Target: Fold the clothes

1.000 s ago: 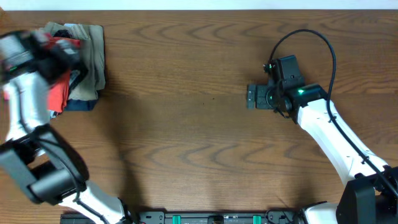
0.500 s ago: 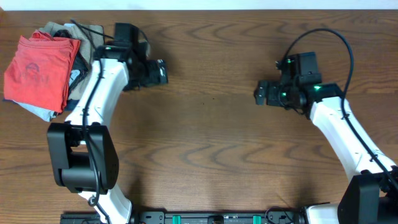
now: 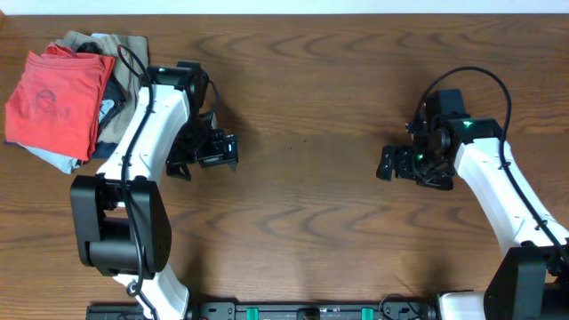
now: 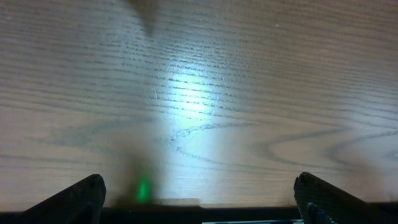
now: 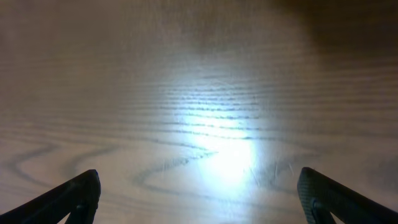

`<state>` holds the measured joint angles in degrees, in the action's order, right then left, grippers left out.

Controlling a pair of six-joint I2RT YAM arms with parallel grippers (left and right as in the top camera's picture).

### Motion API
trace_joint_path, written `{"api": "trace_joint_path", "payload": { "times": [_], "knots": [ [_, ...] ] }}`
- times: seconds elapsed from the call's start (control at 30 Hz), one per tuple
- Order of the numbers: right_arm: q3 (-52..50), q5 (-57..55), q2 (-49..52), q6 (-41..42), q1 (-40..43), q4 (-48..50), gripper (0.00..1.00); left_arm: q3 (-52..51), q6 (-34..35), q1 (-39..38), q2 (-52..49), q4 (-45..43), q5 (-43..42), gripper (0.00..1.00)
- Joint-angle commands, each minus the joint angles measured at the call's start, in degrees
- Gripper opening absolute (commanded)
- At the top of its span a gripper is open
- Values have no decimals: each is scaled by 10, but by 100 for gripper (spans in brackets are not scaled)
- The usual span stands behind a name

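Note:
The clothes (image 3: pixel 52 105), a coral-red T-shirt, lie folded flat on top of a pile at the table's far left corner. My left gripper (image 3: pixel 228 151) is well to the right of the pile, over bare wood, open and empty. In the left wrist view its gripper (image 4: pixel 199 182) shows both fingertips (image 4: pixel 87 191) wide apart over the tabletop. My right gripper (image 3: pixel 385 164) hovers over the right half of the table, open and holding nothing. The right wrist view shows that gripper (image 5: pixel 199 175) with only wood grain and a light glare between its fingertips (image 5: pixel 320 186).
Under the red shirt sit a tan garment (image 3: pixel 126 52) and a light blue shirt (image 3: pixel 55 160), stacked near the table's left edge. A black cable loops above the right arm (image 3: pixel 471 76). The wooden table (image 3: pixel 302 213) stretches between the two arms.
The left arm has left the red shirt folded on the pile and swung right and toward the front. The right gripper has drifted right and toward the front.

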<state>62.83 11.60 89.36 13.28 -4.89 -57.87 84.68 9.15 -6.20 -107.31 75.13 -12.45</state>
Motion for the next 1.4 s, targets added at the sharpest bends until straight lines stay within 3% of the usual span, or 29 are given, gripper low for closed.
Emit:
{"api": "trace_joint_path", "payload": {
  "times": [0.0, 0.2, 0.4, 0.53, 0.67, 0.87, 1.37],
  "knots": [
    [-10, 2, -35, -18, 0, 5, 99, -40, -4, -11, 45, -17, 6, 98],
    [-100, -24, -171, -11, -4, 92, 99, -175, 0, -49, 217, -144, 41, 98],
    [-246, -66, -417, -9, -4, 205, 99, -353, 7, -115, 487, -341, 92, 98],
    [-294, -86, -556, -9, -4, 208, 99, -424, 8, -134, 632, -424, 97, 98],
    [-302, -86, -646, -9, -4, 170, 99, -431, 7, -134, 723, -420, 97, 98],
    [-302, -86, -686, -9, -4, 116, 99, -431, 7, -134, 787, -419, 97, 98],
    [-302, -86, -685, -9, -4, -6, 99, -431, 7, -134, 786, -360, 97, 98]
  ]
}}
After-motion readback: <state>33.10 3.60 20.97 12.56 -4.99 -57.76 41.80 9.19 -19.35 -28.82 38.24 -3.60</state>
